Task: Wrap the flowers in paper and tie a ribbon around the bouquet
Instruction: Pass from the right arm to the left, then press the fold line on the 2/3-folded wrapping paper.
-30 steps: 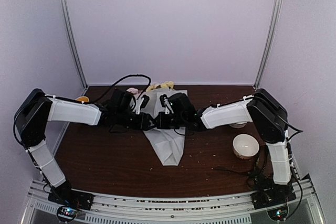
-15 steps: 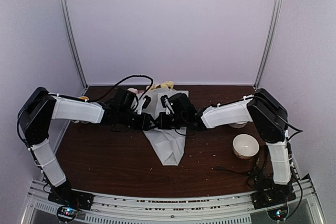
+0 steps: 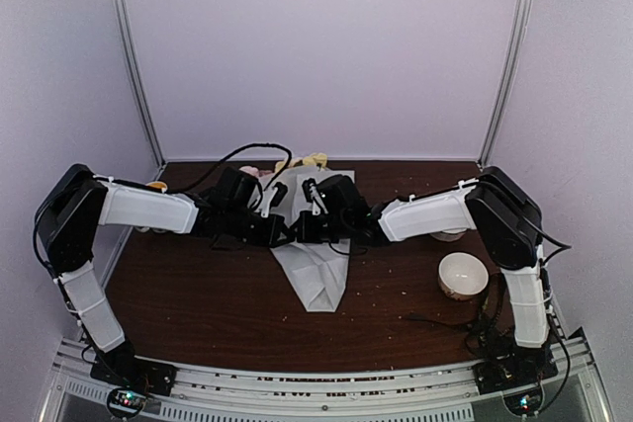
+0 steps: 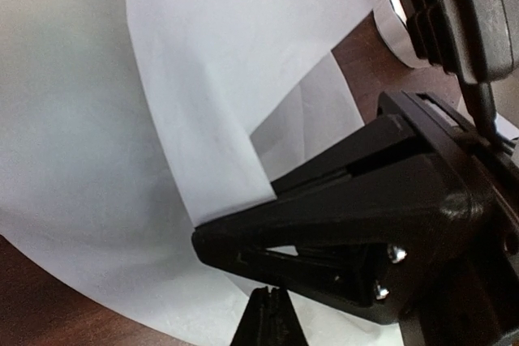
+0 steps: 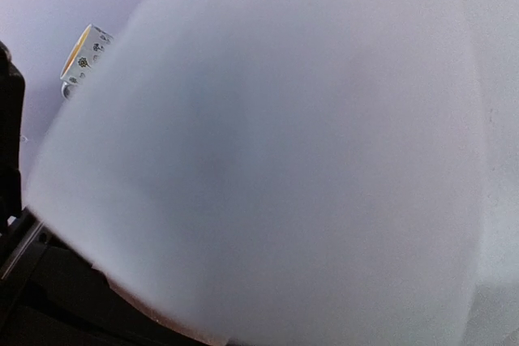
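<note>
Looking down over the table (image 3: 198, 294) with the arm bases at 6 o'clock, the bouquet (image 3: 315, 264) lies in the middle. Its narrow paper tip points toward 6 o'clock. The flowers (image 3: 302, 160), yellow and pale pink, poke out of the wide end at 12 o'clock, close to the back wall. Both arms stretch in low from 9 and 3 o'clock and meet over the upper part of the cone.

Seen from the left wrist, the left gripper (image 4: 270, 315) has its fingers clenched together just above the paper (image 4: 203, 79). I cannot tell whether anything is caught between them. Straight across from it, the right gripper (image 4: 208, 244) is squeezed into a tight black wedge. The bottom corner of a raised paper flap ends right at its tip, so it looks pinched there. The right wrist view is almost wholly covered by that pale sheet.

A white bowl (image 3: 462, 275) sits at about 4 o'clock, well apart from the bouquet. A small patterned cup (image 5: 83, 57) with a yellow inside shows past the sheet's edge in the right wrist view.
</note>
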Controlling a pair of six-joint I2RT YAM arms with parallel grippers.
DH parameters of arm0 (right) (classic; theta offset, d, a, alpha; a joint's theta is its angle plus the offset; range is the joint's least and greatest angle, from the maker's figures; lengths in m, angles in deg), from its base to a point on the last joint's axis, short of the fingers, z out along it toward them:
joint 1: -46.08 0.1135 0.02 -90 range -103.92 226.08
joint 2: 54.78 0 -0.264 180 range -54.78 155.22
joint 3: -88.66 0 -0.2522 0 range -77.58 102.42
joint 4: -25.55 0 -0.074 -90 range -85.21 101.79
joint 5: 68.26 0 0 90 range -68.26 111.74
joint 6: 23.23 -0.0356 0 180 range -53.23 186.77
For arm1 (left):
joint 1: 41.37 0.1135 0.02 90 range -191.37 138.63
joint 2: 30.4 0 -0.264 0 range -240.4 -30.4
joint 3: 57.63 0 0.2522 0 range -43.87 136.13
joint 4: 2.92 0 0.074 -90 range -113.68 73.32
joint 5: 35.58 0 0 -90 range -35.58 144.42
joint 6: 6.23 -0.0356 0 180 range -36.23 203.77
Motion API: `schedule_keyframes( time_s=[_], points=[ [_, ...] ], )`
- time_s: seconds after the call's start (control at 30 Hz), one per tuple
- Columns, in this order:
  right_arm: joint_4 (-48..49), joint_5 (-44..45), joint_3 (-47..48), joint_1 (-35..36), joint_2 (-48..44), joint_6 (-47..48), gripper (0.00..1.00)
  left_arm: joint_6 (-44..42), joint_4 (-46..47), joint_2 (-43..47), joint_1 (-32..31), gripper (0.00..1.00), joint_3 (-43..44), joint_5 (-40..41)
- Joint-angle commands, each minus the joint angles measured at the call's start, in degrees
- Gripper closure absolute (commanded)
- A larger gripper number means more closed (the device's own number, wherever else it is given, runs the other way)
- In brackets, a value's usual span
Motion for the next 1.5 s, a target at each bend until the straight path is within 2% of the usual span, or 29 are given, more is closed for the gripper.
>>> schedule_keyframes(
  time_s=[0.0, 0.07, 0.17, 0.27, 0.4, 0.57, 0.73, 0.93, 1.2, 1.47],
  points=[
    [2.3, -0.8, 1.83, 0.72, -1.76, 0.51, 0.98, -0.96, 1.17, 0.06, -0.28, 1.0, 0.05, 1.69],
    [1.64, -1.43, 2.0, 0.61, -2.18, 1.2, 0.87, -1.3, -0.06, 0.17, -0.28, 1.0, -0.04, 3.71],
    [-0.53, -1.49, 1.81, 0.6, -4.14, 3.7, 0.77, -1.96, -1.37, 0.02, -0.07, 1.0, -0.22, 6.17],
    [-2.94, -1.28, 0.36, 0.53, -7.35, 7.64, 0.71, -2.18, -0.9, -0.09, 0.73, 1.0, -1.34, 7.23],
    [-4.94, -1.45, -4.12, 0.53, -12.02, 11.34, 0.68, -2.42, 0.81, -0.15, 1.38, 1.0, -2.67, 7.87],
    [-8.19, -3.26, -9.89, 1.22, -14.26, 13.73, 0.69, -2.09, 2.67, -1.16, 1.38, 1.0, -3.77, 8.13],
    [-8.78, -7.04, -14.15, 4.03, -14.31, 16.88, 0.78, -1.48, 3.76, -2.18, 1.48, 1.0, -4.29, 8.4],
    [-11.87, -6.94, -16.7, 7.09, -13.79, 22.6, 0.85, -1.6, 4.02, -2.95, 2.25, 1.0, -4.58, 9.75],
    [-19.42, -1.95, -19.23, 10.34, -12.86, 29.48, 0.88, -1.65, 6.47, -3.52, 2.77, 1.0, -5.72, 10.31],
    [-25.89, -0.87, -24.76, 10.57, -18.36, 32.12, 0.88, -1.86, 9.45, -3.73, 2.76, 1.0, -6.66, 8.63]
  ],
)
